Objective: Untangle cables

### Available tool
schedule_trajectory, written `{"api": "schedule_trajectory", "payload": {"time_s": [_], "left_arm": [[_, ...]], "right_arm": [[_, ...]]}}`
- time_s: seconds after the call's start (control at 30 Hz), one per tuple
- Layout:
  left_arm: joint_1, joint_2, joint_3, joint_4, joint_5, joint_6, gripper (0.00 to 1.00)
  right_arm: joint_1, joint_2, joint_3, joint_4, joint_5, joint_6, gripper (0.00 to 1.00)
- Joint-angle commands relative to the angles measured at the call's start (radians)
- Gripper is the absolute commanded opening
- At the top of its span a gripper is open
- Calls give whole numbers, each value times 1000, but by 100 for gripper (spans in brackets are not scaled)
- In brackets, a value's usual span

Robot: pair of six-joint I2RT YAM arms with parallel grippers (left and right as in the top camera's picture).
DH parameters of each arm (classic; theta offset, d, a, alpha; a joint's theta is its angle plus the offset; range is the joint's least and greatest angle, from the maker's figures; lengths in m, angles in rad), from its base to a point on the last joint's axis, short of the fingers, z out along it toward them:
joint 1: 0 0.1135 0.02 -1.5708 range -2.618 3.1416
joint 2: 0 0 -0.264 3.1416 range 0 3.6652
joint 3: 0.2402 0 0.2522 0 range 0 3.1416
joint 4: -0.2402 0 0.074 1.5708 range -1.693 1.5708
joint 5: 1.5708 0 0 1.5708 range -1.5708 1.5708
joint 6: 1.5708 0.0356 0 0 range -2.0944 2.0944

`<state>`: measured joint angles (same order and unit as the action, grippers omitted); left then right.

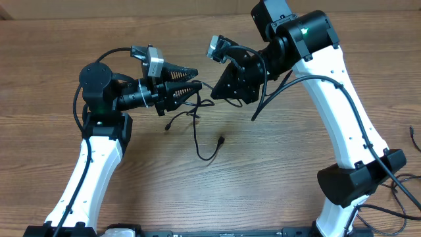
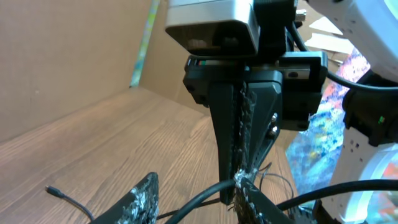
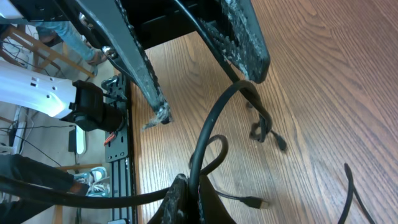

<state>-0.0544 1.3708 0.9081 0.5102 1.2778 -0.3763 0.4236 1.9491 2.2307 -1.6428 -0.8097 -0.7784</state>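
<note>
Black thin cables (image 3: 208,127), apparently looped

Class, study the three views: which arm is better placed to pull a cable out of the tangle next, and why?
Right. The right tool is shut on a black cable, so it could probably draw that strand away at once. The left tool stands only partly closed, fingers apart, around a black cable.

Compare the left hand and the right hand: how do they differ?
The left hand stands partly open around a black cable, while the right hand is shut on a black cable. The left hand reaches sideways, level with the table; the right hand tilts down toward it. Both are black and face each other.
</note>
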Motion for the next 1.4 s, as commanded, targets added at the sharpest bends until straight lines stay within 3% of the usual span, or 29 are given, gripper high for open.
{"api": "schedule_trajectory", "payload": {"time_s": [0.0, 0.1, 0.23, 0.5, 0.87, 1.17, 1.37], "left_arm": [[2, -11, 13, 3, -2, -40, 10], [3, -11, 13, 2, -3, -40, 10], [3, -11, 13, -21, -1, -39, 11], [17, -11, 13, -74, 5, -23, 11], [145, -10, 13, -198, 4, 13, 10], [157, -11, 13, -305, -8, 75, 12], [157, -10, 13, -491, -87, 176, 11]], "right_arm": [[-3, 2, -6, 1, 53, 17, 4], [-21, 2, -6, 35, 162, 132, 4], [-98, 2, -6, 135, 392, 417, 4], [-393, 2, -6, 224, 476, 733, 4], [-794, 2, -6, 254, 402, 831, 4], [-939, 2, -1, 339, 166, 832, 4], [-1019, -6, 41, 549, 135, 925, 4]]}}
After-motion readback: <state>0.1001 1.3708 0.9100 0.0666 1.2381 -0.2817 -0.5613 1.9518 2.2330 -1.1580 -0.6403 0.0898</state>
